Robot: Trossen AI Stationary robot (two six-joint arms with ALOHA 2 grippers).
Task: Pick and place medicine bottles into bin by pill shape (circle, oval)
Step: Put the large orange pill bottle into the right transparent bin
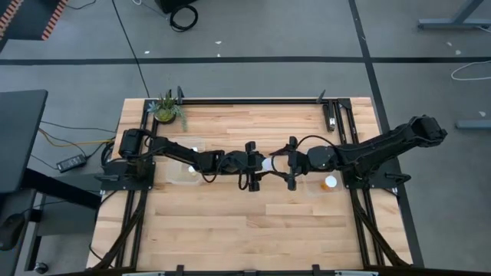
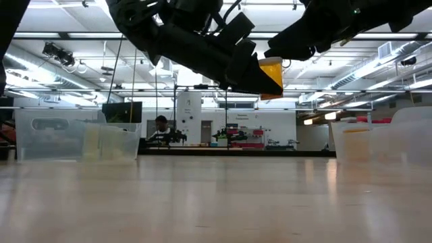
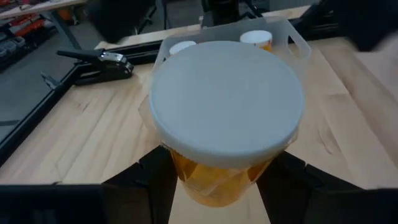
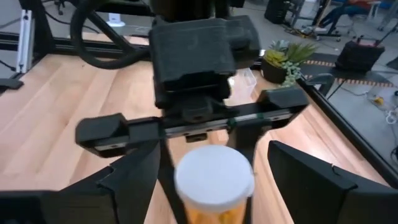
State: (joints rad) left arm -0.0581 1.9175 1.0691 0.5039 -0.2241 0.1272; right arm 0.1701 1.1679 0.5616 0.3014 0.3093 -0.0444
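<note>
— What's the left gripper (image 1: 258,164) up to?
— It's clamped on a medicine bottle (image 3: 227,121), white cap and amber body, held up over the middle of the table (image 1: 245,230).
— And the right gripper (image 1: 284,163)?
— Facing it, just beside the bottle, fingers (image 4: 317,180) spread wide on either side, gripping nothing.
— Any other bottles?
— Two by the table's right edge, in a clear bin (image 1: 325,185).

Both dark six-joint arms meet mid-air, left end effector (image 1: 261,165) clamping fingers (image 3: 146,186), right end effector (image 1: 280,165) spread wide, facing it.
</note>
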